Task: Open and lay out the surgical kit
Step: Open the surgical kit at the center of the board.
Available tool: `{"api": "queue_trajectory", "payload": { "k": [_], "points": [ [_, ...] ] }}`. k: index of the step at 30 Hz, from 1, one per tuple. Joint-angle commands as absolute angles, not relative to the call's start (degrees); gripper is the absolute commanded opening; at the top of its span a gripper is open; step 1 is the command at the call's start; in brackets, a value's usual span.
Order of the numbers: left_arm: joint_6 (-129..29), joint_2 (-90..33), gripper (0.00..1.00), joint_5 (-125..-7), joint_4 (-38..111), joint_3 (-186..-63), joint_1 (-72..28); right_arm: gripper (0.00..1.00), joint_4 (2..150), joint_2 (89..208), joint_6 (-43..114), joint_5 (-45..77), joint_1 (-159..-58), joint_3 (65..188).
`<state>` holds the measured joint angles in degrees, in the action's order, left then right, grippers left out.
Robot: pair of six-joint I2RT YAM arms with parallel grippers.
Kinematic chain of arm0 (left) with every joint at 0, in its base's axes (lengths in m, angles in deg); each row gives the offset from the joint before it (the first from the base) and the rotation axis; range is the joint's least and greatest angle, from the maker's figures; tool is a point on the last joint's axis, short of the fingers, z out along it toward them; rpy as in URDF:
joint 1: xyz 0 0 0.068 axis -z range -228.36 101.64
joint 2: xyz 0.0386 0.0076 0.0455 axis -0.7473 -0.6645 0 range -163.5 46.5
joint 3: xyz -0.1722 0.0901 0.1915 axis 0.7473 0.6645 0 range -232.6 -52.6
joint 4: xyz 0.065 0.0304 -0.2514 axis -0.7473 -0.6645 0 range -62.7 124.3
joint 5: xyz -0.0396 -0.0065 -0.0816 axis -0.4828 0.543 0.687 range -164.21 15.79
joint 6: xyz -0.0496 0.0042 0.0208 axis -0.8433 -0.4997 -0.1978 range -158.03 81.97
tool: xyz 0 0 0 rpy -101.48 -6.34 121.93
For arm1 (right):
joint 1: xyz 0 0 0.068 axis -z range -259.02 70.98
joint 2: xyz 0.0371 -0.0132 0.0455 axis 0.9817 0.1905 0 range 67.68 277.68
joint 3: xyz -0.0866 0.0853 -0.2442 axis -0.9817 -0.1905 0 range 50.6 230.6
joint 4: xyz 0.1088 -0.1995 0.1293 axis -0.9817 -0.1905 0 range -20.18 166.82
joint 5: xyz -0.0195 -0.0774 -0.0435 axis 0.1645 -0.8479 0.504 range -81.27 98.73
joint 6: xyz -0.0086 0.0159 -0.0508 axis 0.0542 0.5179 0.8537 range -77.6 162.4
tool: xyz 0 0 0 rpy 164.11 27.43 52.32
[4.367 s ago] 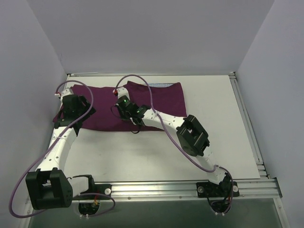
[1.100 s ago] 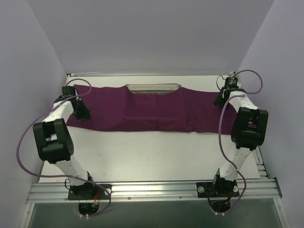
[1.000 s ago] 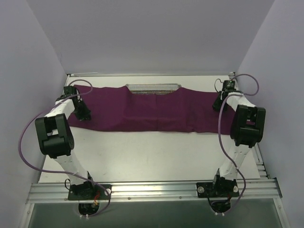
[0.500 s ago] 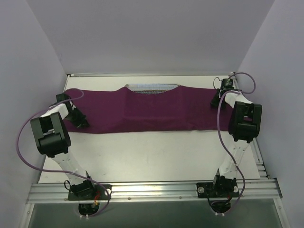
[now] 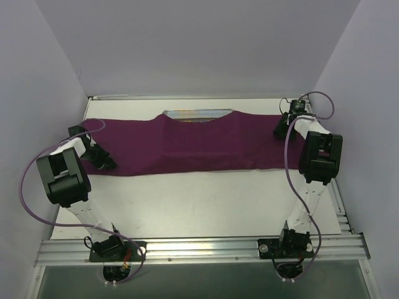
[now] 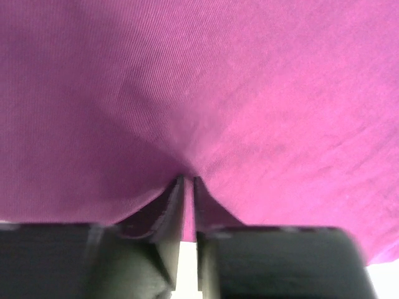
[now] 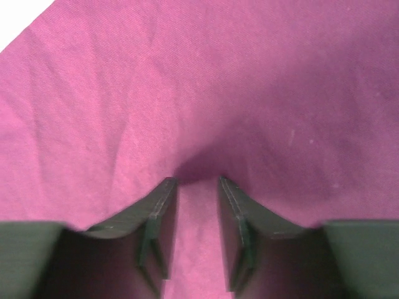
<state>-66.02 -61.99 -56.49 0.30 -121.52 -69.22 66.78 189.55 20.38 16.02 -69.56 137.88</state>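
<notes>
The dark purple cloth wrap [image 5: 199,146] lies spread in a long band across the far half of the table. A strip of the silver wire-mesh tray [image 5: 197,114] shows at its far edge; the rest of the tray and any instruments are hidden under the cloth. My left gripper [image 5: 106,163] is at the cloth's left end; in the left wrist view its jaws [image 6: 188,180] stand a sliver apart with a puckered fold of cloth [image 6: 249,93] between the tips. My right gripper [image 5: 280,132] is at the right end, its jaws [image 7: 196,182] apart over the cloth [image 7: 206,81].
White walls stand close on the left, right and far sides. An aluminium rail [image 5: 199,248] with both arm bases runs along the near edge. Purple cables loop from each arm.
Both arms are still at the cloth's ends, and the band is about as long and flat as a moment ago. The right jaws have parted, and the left jaws have eased slightly.
</notes>
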Motion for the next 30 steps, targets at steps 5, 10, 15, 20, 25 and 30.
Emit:
{"api": "queue_trajectory", "payload": {
  "k": [5,10,15,20,25,30],
  "points": [
    [-66.24,-50.37,0.41,-53.38,0.37,-120.45,-69.28,0.50,64.51,187.22,16.65,18.39,-72.51,144.90],
    [-66.77,-46.14,0.47,-50.04,1.43,-120.98,-68.57,0.71,67.94,189.05,11.48,22.97,-73.92,148.07],
    [-68.00,-44.91,0.48,-47.58,2.22,-120.54,-67.34,0.83,66.11,193.98,5.23,23.60,-76.81,153.94],
    [-69.40,-43.94,0.47,-47.14,3.45,-119.39,-66.20,0.94,58.21,198.99,1.37,13.32,-81.91,164.91],
    [-69.58,-44.03,0.47,-46.70,3.36,-119.66,-65.67,1.00,51.70,205.48,0.47,4.35,-85.43,175.47],
    [-69.41,-43.77,0.47,-46.79,3.45,-119.66,-65.41,1.00,48.35,208.57,0.56,2.06,-87.01,180.32]
  ]
}}
